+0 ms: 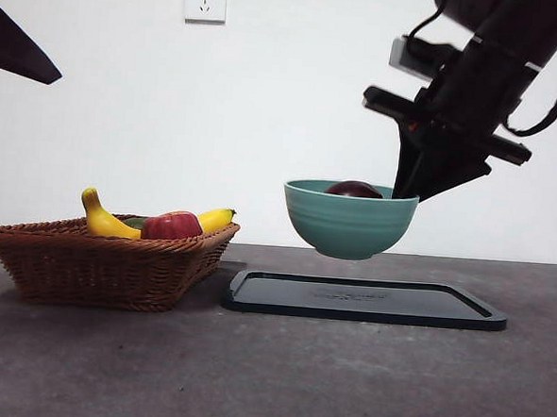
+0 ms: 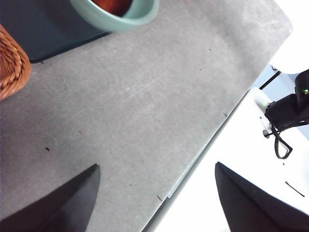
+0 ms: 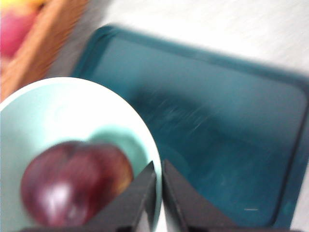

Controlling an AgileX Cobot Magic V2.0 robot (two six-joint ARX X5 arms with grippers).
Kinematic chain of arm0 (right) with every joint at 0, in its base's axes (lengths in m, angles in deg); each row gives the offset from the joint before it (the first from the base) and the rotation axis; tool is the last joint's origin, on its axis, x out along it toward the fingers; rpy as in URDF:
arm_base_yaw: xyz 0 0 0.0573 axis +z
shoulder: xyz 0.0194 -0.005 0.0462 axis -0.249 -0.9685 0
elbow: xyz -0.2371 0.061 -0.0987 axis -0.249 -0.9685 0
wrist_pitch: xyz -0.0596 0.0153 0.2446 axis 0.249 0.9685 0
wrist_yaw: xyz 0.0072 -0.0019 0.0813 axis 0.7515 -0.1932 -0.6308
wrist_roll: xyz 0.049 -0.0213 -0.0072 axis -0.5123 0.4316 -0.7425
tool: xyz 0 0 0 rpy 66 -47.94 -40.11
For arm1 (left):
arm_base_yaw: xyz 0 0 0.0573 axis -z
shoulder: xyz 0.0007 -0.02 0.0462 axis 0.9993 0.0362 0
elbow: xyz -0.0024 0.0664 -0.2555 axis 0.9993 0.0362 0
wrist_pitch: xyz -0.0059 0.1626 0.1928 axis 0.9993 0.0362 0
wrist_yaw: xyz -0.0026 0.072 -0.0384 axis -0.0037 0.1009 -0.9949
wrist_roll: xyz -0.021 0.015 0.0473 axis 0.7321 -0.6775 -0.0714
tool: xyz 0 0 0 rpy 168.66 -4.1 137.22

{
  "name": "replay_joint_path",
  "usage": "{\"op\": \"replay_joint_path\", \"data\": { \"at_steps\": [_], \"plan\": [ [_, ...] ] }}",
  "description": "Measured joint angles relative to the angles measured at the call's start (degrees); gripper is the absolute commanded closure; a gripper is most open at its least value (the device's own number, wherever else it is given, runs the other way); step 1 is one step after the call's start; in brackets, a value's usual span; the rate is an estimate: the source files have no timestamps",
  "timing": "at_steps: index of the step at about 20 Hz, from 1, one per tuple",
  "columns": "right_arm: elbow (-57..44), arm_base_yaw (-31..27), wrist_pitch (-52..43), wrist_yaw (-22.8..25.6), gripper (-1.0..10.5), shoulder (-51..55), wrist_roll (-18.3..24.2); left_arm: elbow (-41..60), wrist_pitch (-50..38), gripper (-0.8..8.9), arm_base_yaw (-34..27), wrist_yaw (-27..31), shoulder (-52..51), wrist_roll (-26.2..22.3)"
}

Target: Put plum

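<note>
Hidden/cut off: in the front view we see only the dark top of the plum (image 1: 353, 189) above the bowl (image 1: 349, 222) rim; the right wrist view is blurred, edges soft.
Plum: lies inside the bowl, glossy, rounded, deep maroon.
Bowl: smooth teal ceramic, round, lifted clear of the tray (image 1: 363, 300), hanging above it.
Right gripper (image 3: 159, 193): jaws pinched narrow on the bowl's rim, one inside, one outside; plum just beside the inner jaw.
Left gripper (image 2: 157, 198): jaws spread wide, nothing between them, over bare counter (image 2: 145, 106) near its edge, well apart from the bowl.
Tray: flat, dark, rectangular, raised lip, rounded corners.
Basket (image 1: 105, 259): woven brown wicker, beside the tray; we make out a banana (image 1: 103, 219) and a red apple (image 1: 171, 226); anything else in it is too hidden to tell.
Counter: grey, matte, lightly speckled.
</note>
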Motion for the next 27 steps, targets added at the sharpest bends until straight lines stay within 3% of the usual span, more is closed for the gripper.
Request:
{"op": "replay_joint_path", "data": {
  "at_steps": [7,15,16,19,23,27],
  "plan": [
    [8.26,-4.13,-0.55,-0.04,9.4,-13.18,1.51,0.0,0.22,4.39,-0.02,0.0,0.0,0.0],
    [8.33,-4.35,-1.4,-0.55,9.4,-15.74,1.62,0.0,0.22,4.39,0.0,-0.02,0.0,0.02],
    [8.33,-4.35,-1.42,-0.66,9.3,-15.74,1.6,0.0,0.22,4.4,-0.02,-0.02,0.0,0.02],
    [8.35,-4.35,-1.38,-0.66,7.4,-15.74,1.57,0.0,0.22,4.39,-0.02,-0.02,0.0,0.02],
    [8.35,-4.35,-1.09,0.35,7.4,-13.79,1.55,0.0,0.22,4.39,0.0,-0.02,0.0,0.02],
    [8.37,-4.35,2.56,0.44,7.4,-2.64,1.99,0.0,0.17,4.39,-0.02,-0.02,0.0,0.02]
  ]
}}
